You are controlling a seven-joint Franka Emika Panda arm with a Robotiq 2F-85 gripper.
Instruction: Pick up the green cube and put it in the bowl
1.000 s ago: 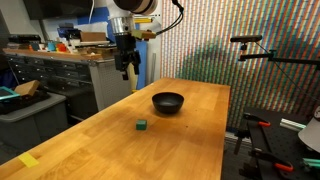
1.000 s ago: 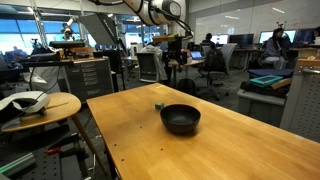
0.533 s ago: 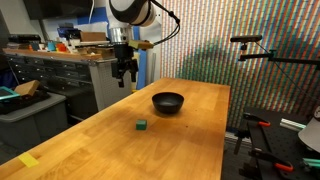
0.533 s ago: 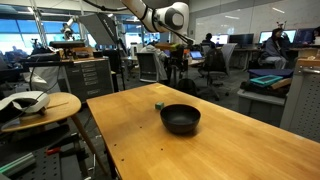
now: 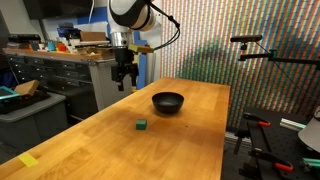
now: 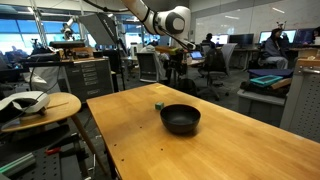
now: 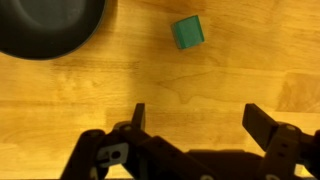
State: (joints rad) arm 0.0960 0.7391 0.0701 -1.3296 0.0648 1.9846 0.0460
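The green cube is small and dark green and sits on the wooden table in front of the black bowl. Both exterior views show them: the cube lies in front of the bowl in the first and just beyond it in the second. In the wrist view the cube is at the top centre and the bowl at the top left. My gripper hangs high above the table's far side, well apart from both. Its fingers are spread wide and hold nothing.
A yellow tape patch lies near the table's front corner. Cabinets and benches stand behind the table. A round side table with a white object stands beside the wooden table. A camera stand is past the table's far edge.
The gripper has moved down a little above the table's far side. The cube and bowl have not moved.
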